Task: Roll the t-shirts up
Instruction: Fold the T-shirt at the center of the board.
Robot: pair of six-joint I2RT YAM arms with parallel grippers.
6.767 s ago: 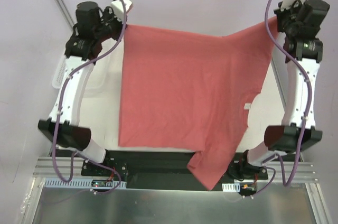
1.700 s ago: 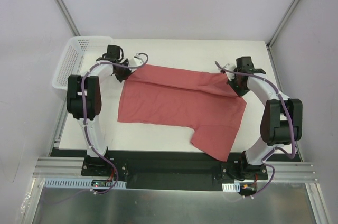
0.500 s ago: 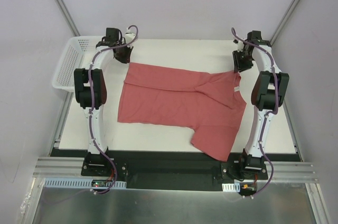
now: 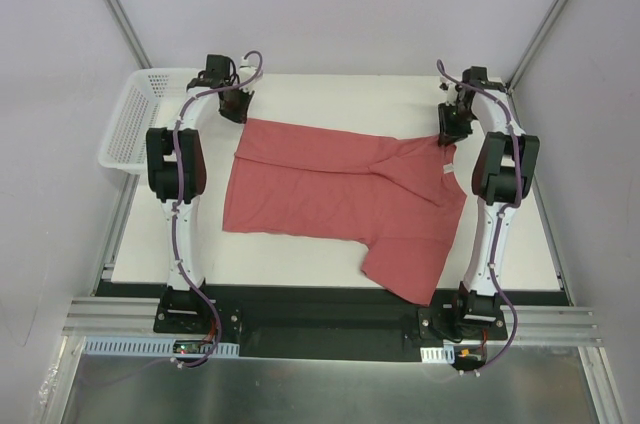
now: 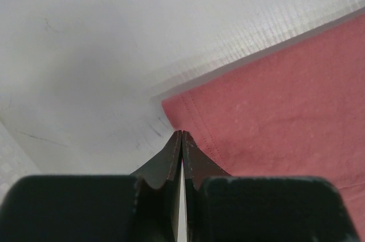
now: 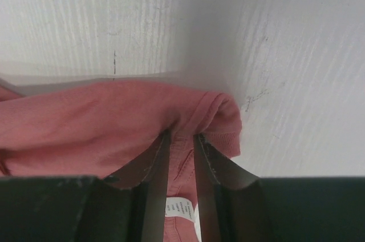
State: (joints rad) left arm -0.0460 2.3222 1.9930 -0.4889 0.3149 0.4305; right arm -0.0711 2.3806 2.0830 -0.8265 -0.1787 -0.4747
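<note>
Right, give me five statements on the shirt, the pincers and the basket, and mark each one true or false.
1. The t-shirt lies on the table, with one sleeve over the near edge. True.
2. The left pincer stands wide open. False: it is shut, its tips at the shirt's corner.
3. The right pincer has shirt fabric between its fingers. True.
4. The white basket holds a second shirt. False: no shirt shows in it.
5. The shirt is already rolled up. False: it lies flat, folded over once.
</note>
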